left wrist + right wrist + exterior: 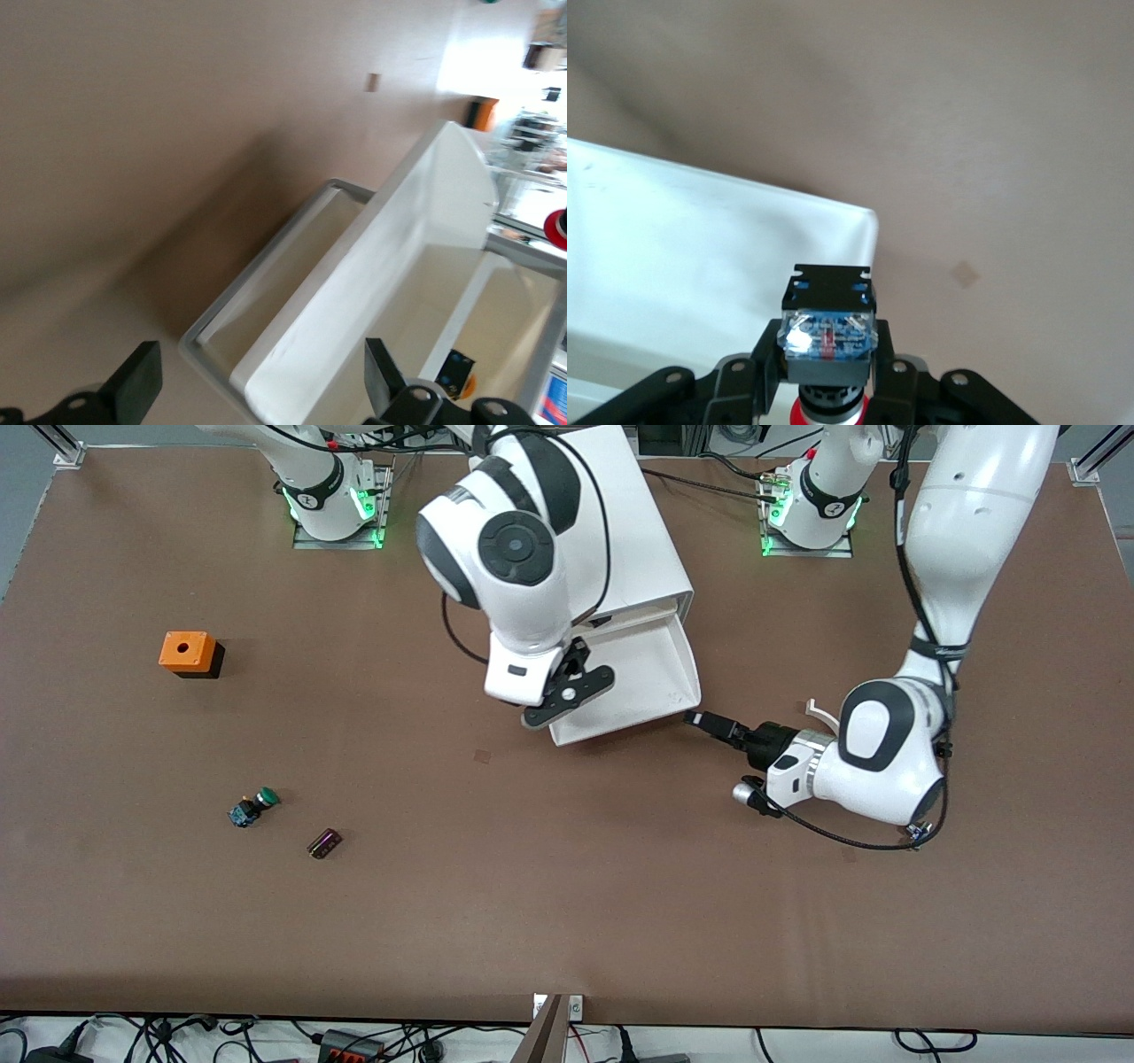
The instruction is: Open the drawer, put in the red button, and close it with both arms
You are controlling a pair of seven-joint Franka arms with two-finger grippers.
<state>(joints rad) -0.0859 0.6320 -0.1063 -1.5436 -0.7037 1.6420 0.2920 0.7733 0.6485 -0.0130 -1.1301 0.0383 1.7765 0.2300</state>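
Red button (827,341) clamped in right end effector (826,372), above open drawer (651,682).

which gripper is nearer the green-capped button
Right. The right gripper, holding the red button, hangs over the open white drawer; the left gripper is farther from the green-capped button.

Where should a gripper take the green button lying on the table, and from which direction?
Grip the green button by its dark middle body, coming down from above, fingers closing across its length. It lies on its side, so the cap may slip. The right gripper is shut on the red button over the drawer; the open left gripper is beside the drawer.
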